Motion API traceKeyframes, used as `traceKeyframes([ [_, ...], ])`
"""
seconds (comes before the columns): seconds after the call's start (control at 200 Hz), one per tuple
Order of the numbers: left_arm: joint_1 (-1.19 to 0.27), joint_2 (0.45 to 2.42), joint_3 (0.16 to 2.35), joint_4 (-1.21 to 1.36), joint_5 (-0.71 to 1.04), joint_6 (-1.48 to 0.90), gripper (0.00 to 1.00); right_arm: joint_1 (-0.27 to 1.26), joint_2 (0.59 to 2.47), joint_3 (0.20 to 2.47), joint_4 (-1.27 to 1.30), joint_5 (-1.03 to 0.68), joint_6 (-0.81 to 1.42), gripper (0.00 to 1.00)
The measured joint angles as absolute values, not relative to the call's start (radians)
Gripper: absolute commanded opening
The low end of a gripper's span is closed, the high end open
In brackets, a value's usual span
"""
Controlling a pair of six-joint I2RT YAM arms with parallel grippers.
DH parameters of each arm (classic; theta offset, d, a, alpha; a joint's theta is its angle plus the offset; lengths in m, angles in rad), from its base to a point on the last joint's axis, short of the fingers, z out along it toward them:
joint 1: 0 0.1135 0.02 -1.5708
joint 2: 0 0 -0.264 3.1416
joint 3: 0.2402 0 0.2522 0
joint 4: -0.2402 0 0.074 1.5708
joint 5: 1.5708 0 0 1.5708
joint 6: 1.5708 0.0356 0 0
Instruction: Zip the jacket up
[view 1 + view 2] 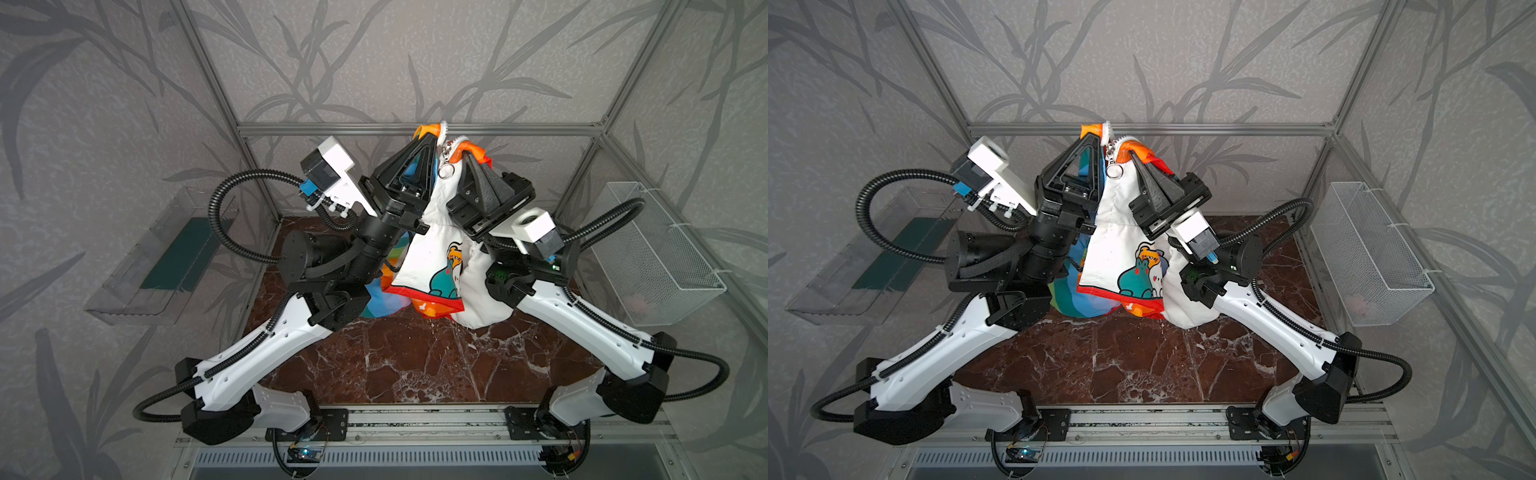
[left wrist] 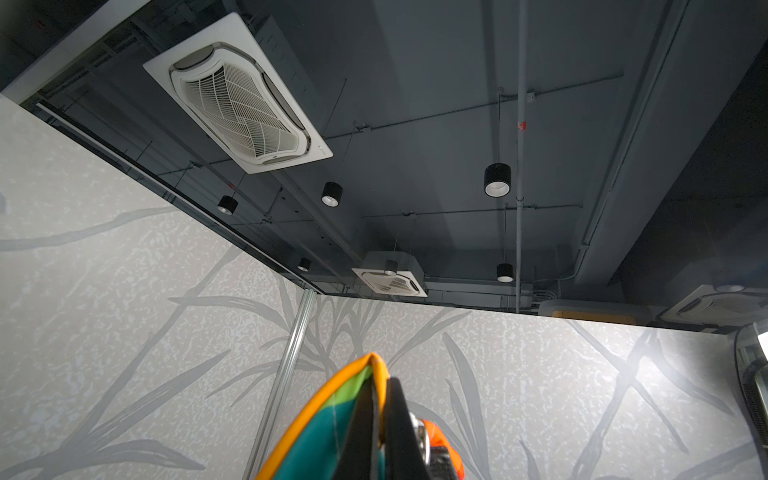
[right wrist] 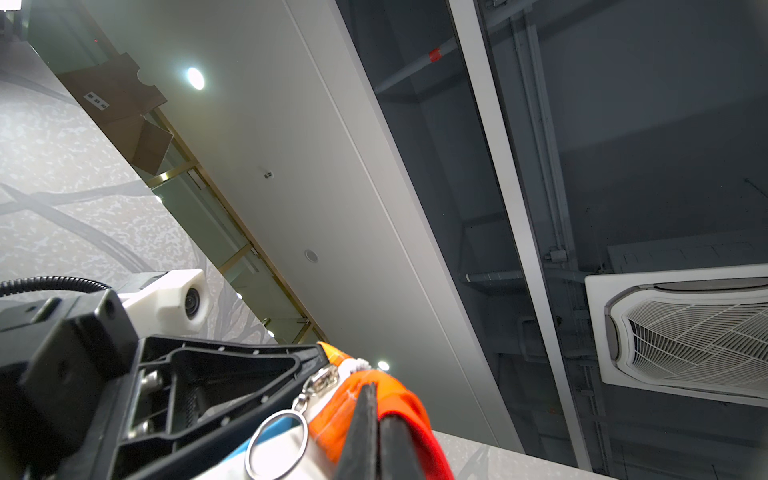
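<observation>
1. The jacket hangs bunched in mid-air at the upper centre of both top views, its lower folds hanging above the marble table at mid-frame
2. White zipper teeth show at the very top of the bundle, and the ring pull dangles just below them
3. The left gripper is clenched on the rainbow-striped edge left of the ring. The right gripper is clenched on the orange edge right of it. The ring hangs between them, and neither holds it
4. The step looks like lifting the two front edges side by side to present the zipper. How far the teeth are joined below the slider cannot be told
5. Next, one gripper likely must let go and pinch the small, swinging ring while the other holds its edge taut, so the slider runs straight
</observation>
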State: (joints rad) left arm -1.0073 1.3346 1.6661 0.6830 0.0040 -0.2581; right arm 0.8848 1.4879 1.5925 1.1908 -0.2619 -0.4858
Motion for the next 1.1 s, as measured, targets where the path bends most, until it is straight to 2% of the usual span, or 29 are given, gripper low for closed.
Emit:
traceKeyframes([
  [1.1, -1.011, 1.329, 1.654, 0.683, 0.004, -0.239, 0.00, 0.885, 1.491, 1.570, 1.185, -0.227, -0.476, 0.00],
])
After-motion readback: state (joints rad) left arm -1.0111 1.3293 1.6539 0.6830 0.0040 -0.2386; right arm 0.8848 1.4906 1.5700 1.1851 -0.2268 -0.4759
